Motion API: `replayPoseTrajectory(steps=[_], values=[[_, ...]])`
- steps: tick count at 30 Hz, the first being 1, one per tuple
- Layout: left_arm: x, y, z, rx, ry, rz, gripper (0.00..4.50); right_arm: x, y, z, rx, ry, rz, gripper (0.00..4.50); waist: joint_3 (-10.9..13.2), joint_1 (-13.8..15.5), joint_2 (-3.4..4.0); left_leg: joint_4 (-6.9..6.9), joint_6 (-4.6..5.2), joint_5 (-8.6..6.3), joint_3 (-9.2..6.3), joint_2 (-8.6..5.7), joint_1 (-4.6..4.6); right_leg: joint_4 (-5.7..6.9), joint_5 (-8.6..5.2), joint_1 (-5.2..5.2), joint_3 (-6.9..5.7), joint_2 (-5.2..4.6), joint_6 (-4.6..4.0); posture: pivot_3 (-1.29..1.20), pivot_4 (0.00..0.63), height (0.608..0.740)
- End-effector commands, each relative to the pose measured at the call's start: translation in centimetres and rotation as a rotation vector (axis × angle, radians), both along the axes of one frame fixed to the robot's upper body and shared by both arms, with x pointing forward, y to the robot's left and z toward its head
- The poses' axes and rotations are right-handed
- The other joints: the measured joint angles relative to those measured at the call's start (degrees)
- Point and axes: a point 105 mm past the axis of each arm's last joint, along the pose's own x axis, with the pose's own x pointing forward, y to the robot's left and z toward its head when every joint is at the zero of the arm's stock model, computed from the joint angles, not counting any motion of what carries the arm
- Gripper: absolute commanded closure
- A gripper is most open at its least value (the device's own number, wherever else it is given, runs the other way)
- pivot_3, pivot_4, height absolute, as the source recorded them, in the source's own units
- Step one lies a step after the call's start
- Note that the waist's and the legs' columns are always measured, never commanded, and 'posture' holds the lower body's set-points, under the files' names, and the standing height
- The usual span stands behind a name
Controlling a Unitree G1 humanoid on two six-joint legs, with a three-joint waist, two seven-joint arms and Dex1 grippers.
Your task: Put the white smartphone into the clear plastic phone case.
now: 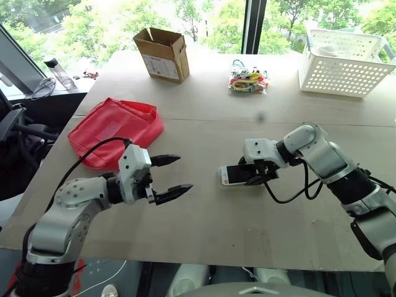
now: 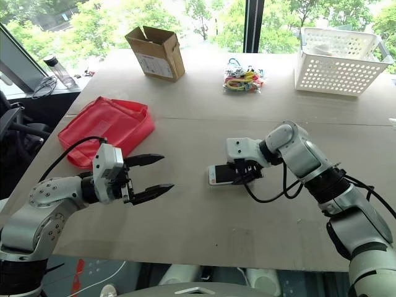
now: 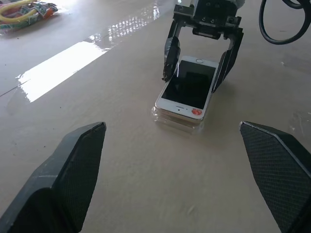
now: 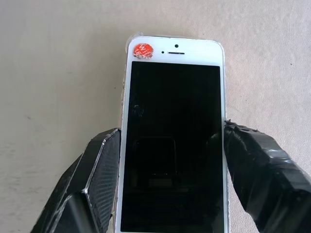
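The white smartphone (image 3: 188, 87) lies screen up near the middle of the table (image 1: 204, 216), with a red sticker at one end. It rests on the clear plastic phone case (image 3: 176, 124), whose transparent rim shows under its left end; I cannot tell whether it is fully seated. My right gripper (image 1: 257, 174) reaches down over the phone's right end, its two black fingers (image 4: 99, 170) pressed against the long sides. My left gripper (image 1: 184, 173) hovers open to the left of the phone, pointing at it, well apart from it, with nothing between its fingers (image 3: 73, 170).
A red pouch (image 1: 114, 130) lies at the left, just behind my left arm. A cardboard box (image 1: 162, 54), a bag of colourful items (image 1: 249, 80) and a white perforated basket (image 1: 346, 62) stand along the table's far side. A black cable loops under my right wrist.
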Motion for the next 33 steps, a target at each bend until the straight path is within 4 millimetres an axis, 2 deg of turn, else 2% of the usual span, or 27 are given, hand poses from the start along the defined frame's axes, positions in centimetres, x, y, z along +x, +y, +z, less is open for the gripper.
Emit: replayPoseTrajectory(steps=[1,12,14,16,22,25,32,33], values=[[-0.2,-0.1,0.9,0.011,-0.045,-0.018,0.00,-0.4,0.1,0.1,-0.007,0.000,-0.002,1.70,0.0,0.0,0.00,0.00,0.00,0.00,0.00,0.00,0.00,0.00,0.00,0.00,0.00,0.00,0.00,0.00,0.150,0.740],[0.0,-0.2,0.6,0.009,-0.047,-0.023,0.00,-0.8,0.2,-0.2,-0.009,0.003,-0.008,1.70,0.0,0.0,0.00,0.00,0.00,0.00,0.00,0.00,0.00,0.01,0.00,0.00,0.00,0.00,0.00,0.00,0.150,0.740],[0.0,-0.2,0.6,0.009,-0.046,-0.023,0.00,-0.7,0.2,-0.1,-0.007,-0.013,-0.004,0.67,0.0,0.0,0.00,0.00,0.00,0.00,0.00,0.00,0.00,0.01,0.00,0.00,0.00,0.00,0.00,0.00,0.150,0.740],[0.0,-0.1,0.6,0.010,-0.045,-0.021,0.00,0.0,0.5,0.4,0.044,-0.061,-0.036,0.04,0.0,0.0,0.00,0.00,0.00,0.00,0.00,0.00,0.00,0.01,0.00,0.00,0.00,0.00,0.00,0.00,0.150,0.740],[-0.3,0.2,0.3,0.008,-0.035,-0.003,0.00,-0.4,-0.8,1.5,0.079,-0.047,-0.048,0.04,0.0,0.0,0.00,0.00,0.00,0.00,0.01,0.00,0.00,0.00,0.00,0.00,0.01,0.00,0.00,0.00,0.150,0.740],[-0.4,0.2,0.2,0.006,-0.034,0.006,0.00,-1.0,-0.9,2.7,0.150,0.009,-0.069,0.87,0.0,0.0,0.00,-0.01,0.00,0.00,0.01,0.00,-0.01,-0.01,0.00,-0.01,0.01,0.00,0.00,0.00,0.150,0.740],[-0.4,0.3,-0.1,0.003,-0.031,0.013,0.00,-1.6,0.0,4.2,0.294,0.115,-0.089,4.31,0.0,0.0,0.00,0.00,0.00,0.00,0.01,0.00,0.00,0.01,0.01,0.00,0.02,-0.01,-0.01,0.00,0.150,0.740],[-0.4,0.3,-0.1,0.003,-0.031,0.013,0.00,-1.6,0.2,4.2,0.302,0.123,-0.090,4.42,0.0,0.0,0.00,-0.01,0.00,0.00,0.01,0.00,0.00,0.01,0.01,0.00,0.02,-0.01,-0.01,0.00,0.150,0.740]])
